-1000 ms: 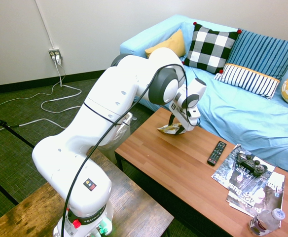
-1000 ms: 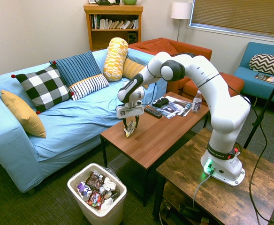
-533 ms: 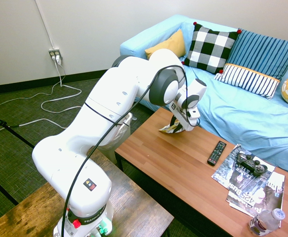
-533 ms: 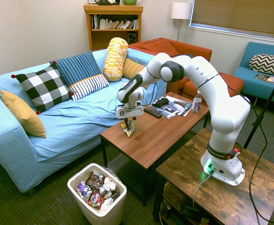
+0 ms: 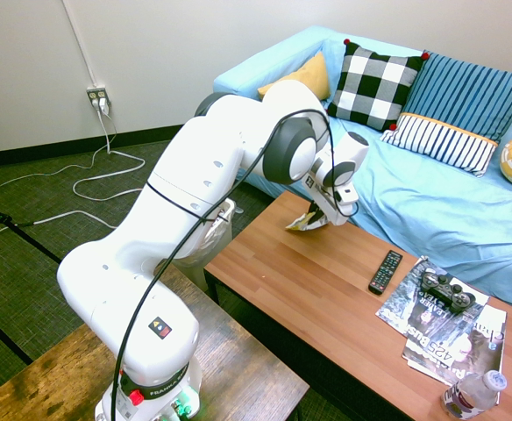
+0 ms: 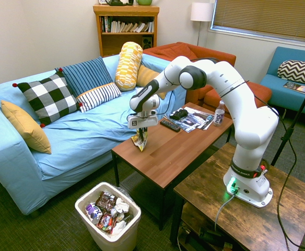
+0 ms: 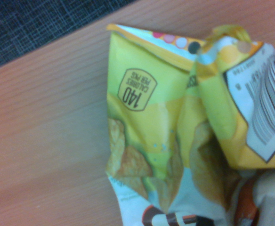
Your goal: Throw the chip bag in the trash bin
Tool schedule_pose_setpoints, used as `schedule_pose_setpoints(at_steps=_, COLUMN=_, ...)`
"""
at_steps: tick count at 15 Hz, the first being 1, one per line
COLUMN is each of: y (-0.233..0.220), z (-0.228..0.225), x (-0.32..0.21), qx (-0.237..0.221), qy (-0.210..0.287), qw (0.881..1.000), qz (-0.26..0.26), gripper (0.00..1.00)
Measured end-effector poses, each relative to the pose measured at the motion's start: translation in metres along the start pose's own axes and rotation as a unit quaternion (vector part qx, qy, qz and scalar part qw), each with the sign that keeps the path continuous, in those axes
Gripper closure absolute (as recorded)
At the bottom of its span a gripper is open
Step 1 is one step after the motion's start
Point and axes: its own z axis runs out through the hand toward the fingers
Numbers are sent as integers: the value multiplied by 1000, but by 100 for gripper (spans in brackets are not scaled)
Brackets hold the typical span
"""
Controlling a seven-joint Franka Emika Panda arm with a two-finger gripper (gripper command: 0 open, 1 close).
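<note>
Your gripper (image 6: 141, 140) points down at the near end of the long wood table (image 6: 160, 152), and its fingers are pinched shut on the chip bag (image 6: 138, 143), which is yellow and white and all crumpled. The trash bin (image 6: 133, 230) stands on the floor near that end of the table, with wrappers (image 6: 106, 214) inside it, and the blue couch (image 6: 84, 137) is along the table's other side. Farther down the table you can see the black remote (image 6: 170, 125), the game controller (image 6: 179, 114) on some magazines (image 6: 191, 123), and a bottle (image 6: 219, 113).
</note>
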Motion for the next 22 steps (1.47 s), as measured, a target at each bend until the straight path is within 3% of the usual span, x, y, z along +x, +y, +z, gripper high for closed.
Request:
schedule_pose_setpoints(at_steps=3, y=-8, z=-26, x=-62, qx=7, qy=31, qw=998, qz=-48, gripper=100)
schedule_pose_setpoints(at_steps=8, y=-31, z=-34, x=-215, qx=-5, qy=95, qw=988, qz=-121, gripper=100)
schedule_pose_setpoints(at_steps=13, y=-30, z=13, x=-359, qx=-32, qy=140, qw=971, qz=-191, gripper=100)
schedule_pose_setpoints(at_steps=16, y=-28, z=46, x=-400, qx=-50, qy=150, qw=963, qz=-218, gripper=100)
schedule_pose_setpoints(at_steps=17, y=-28, z=56, x=-411, qx=-56, qy=153, qw=961, qz=-226, gripper=0)
schedule_pose_setpoints(at_steps=22, y=-21, z=96, x=-453, qx=-88, qy=170, qw=948, qz=-255, gripper=0)
